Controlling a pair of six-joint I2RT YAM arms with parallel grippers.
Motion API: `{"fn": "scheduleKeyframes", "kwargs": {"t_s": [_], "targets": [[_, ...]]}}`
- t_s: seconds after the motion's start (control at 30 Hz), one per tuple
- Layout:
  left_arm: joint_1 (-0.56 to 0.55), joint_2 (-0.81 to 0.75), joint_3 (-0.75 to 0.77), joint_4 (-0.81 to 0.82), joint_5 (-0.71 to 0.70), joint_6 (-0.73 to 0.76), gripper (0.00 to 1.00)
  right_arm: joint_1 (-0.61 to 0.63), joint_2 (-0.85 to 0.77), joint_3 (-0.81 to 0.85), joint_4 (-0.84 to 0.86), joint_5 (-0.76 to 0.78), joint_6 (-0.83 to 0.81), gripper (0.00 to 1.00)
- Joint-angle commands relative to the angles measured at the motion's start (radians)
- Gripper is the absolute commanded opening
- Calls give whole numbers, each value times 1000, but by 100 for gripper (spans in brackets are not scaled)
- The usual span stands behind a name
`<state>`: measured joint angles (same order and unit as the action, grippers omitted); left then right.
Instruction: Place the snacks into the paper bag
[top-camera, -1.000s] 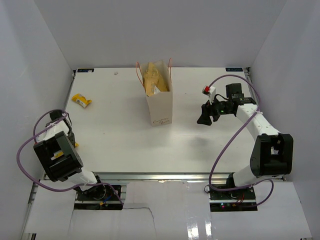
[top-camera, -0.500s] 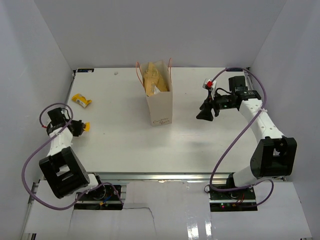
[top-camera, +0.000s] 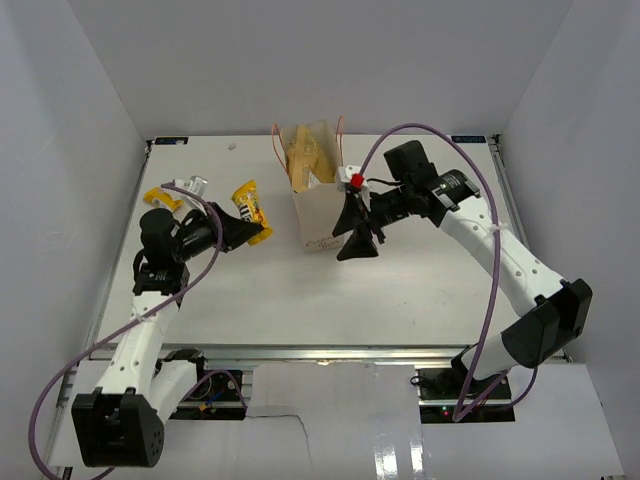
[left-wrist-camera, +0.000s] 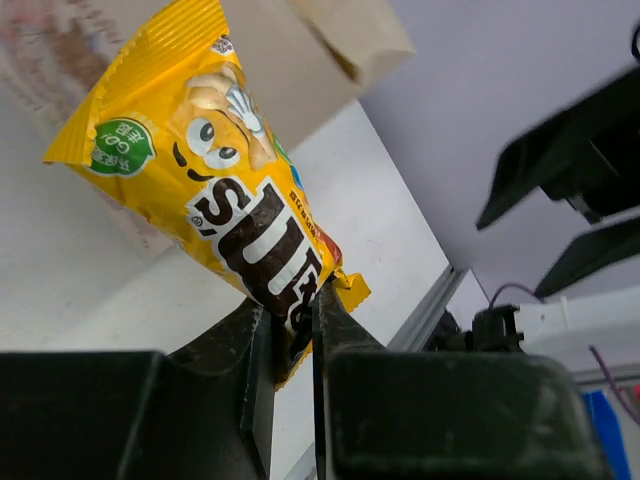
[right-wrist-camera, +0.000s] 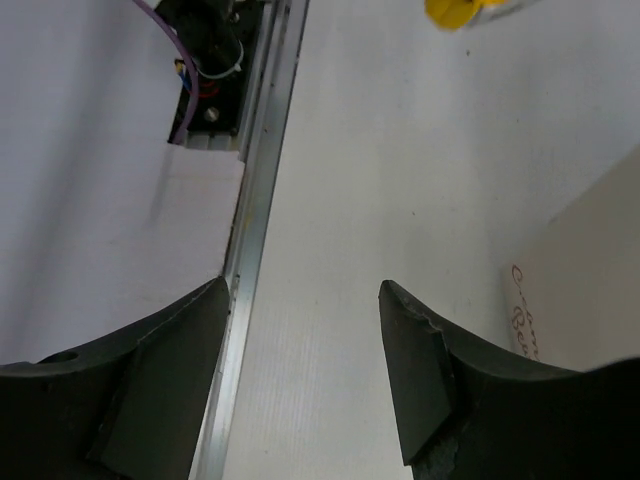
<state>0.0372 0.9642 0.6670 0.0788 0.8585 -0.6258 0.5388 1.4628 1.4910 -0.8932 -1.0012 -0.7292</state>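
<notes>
The cream paper bag (top-camera: 322, 205) stands upright at the table's back middle, with the brown-gold pouch (top-camera: 303, 155) inside its open top. My left gripper (top-camera: 234, 228) is shut on a yellow snack packet (top-camera: 249, 208) and holds it in the air just left of the bag. In the left wrist view the packet (left-wrist-camera: 205, 195) is pinched at its lower end, with the bag (left-wrist-camera: 300, 35) behind it. A second yellow packet (top-camera: 160, 196) lies at the far left. My right gripper (top-camera: 357, 232) is open and empty beside the bag's right front. The bag's wall (right-wrist-camera: 590, 280) shows in the right wrist view.
White walls enclose the table on three sides. A metal rail (top-camera: 320, 352) runs along the table's near edge, also in the right wrist view (right-wrist-camera: 250, 240). The yellow packet shows at the top of the right wrist view (right-wrist-camera: 462, 10).
My left arm has swung from the near left up toward the bag, carrying the yellow packet. My right arm has moved left from the right side to the bag's right front.
</notes>
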Motion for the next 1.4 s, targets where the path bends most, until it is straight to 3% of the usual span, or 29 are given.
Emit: {"fn": "scheduleKeyframes", "kwargs": {"t_s": [0.0,0.17,0.3,0.43,0.53,0.73,0.8,0.97,1.03,1.1,1.13,1.23,1.27,1.3,1.37], "targets": [[-97,-131,-26,62,34,87,0,59,28,100,181,30,330,67],[-175,-293,-82,59,47,74,0,130,48,81,552,217,924,66],[-209,-370,-107,53,50,32,0,194,106,150,594,377,1121,69],[-214,-407,-125,50,47,11,0,228,159,170,722,328,1342,70],[-214,-407,-132,50,50,9,0,259,186,167,789,297,1428,69],[-214,-400,-132,49,59,18,0,319,199,143,830,283,1447,63],[-214,-400,-135,49,60,21,0,326,200,135,841,285,1447,54],[-214,-401,-136,50,60,23,0,331,217,127,864,274,1446,22],[-214,-403,-136,47,42,23,9,331,217,130,864,266,1435,12],[-214,-410,-133,41,7,24,31,329,217,130,866,259,1412,8],[-215,-413,-123,18,-16,28,48,325,215,135,866,254,1400,8],[-214,-438,-98,-23,-111,55,69,293,217,176,866,222,1319,8],[-215,-447,-75,-28,-130,66,90,279,218,198,864,199,1280,8],[-214,-461,-63,-37,-151,75,96,241,222,222,860,187,1196,8],[-214,-467,-20,-73,-240,115,98,202,240,337,814,229,1102,8]]}}
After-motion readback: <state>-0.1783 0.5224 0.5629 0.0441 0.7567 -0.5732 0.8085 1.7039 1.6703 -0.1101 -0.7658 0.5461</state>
